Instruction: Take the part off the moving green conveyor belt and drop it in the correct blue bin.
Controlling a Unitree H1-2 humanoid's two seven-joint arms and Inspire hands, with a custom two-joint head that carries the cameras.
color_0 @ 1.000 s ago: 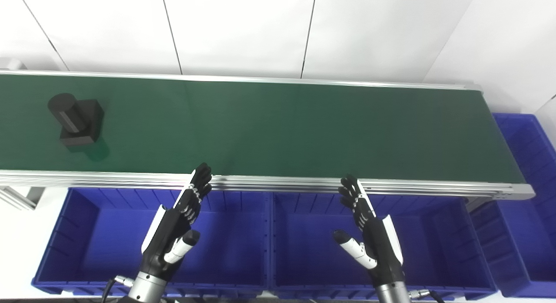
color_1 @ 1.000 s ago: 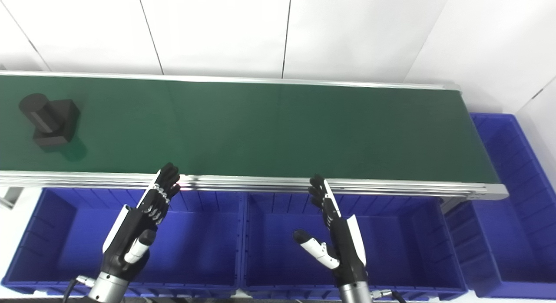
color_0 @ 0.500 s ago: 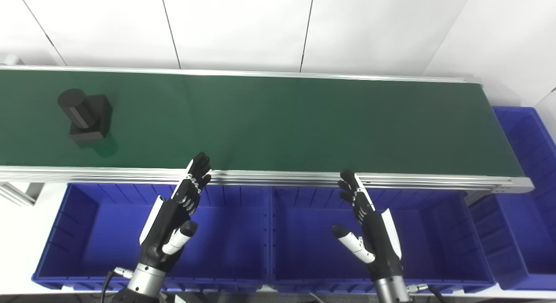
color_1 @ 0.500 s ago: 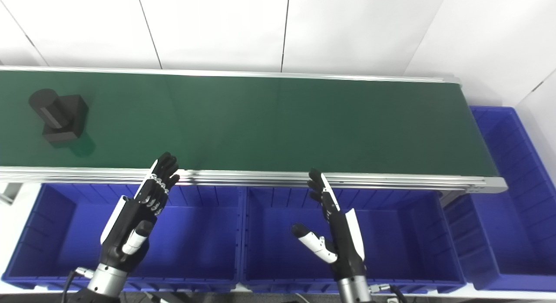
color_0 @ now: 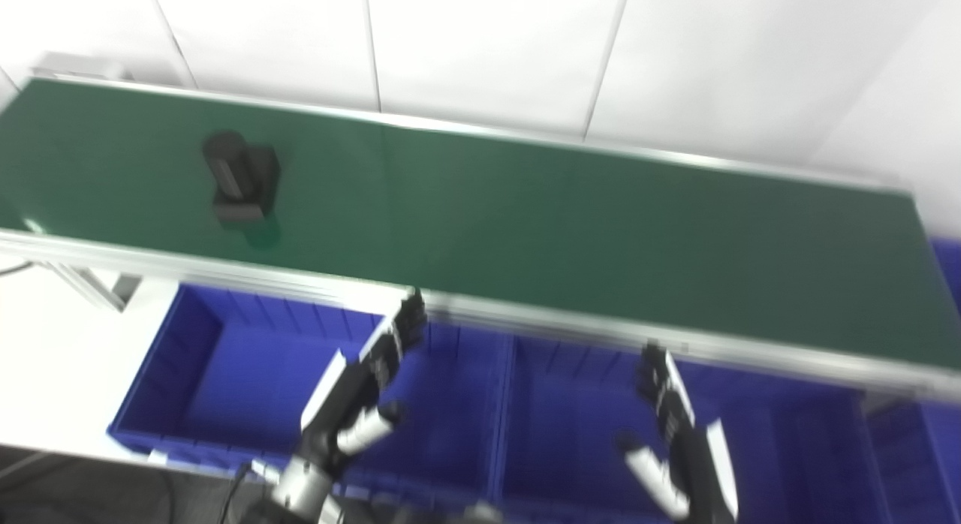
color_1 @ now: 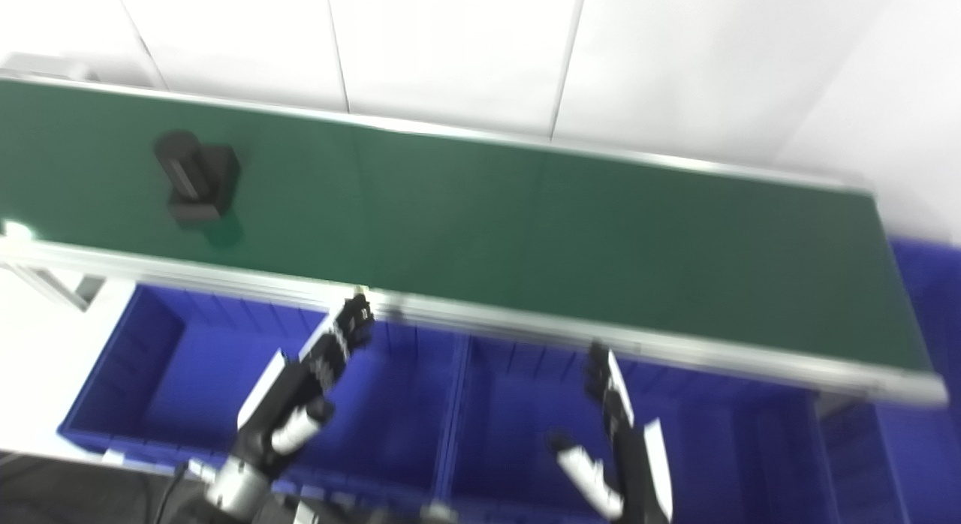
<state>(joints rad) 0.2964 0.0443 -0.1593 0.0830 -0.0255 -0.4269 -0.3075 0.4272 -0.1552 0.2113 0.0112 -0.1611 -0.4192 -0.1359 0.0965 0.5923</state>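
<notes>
Left eye, part: the black part (color_0: 240,176) rides the belt (color_0: 525,224), well up and to the left of my left hand (color_0: 353,404).
Left eye, my hands: left hand spread flat and empty over the left bin (color_0: 188,359); right hand (color_0: 679,453) spread too, empty, over the middle bin (color_0: 570,434).
Right eye, part: same spot, far-left of both hands, touching neither.
Right eye, blur: the picture is smeared.
Risk, timing: I judge a late reach lets the part slide past my left hand.
Risk, grip: it's a block with a cylinder on it; an off-centre grip could tip it.
Risk, bin: I can't tell which bin is correct.
</notes>
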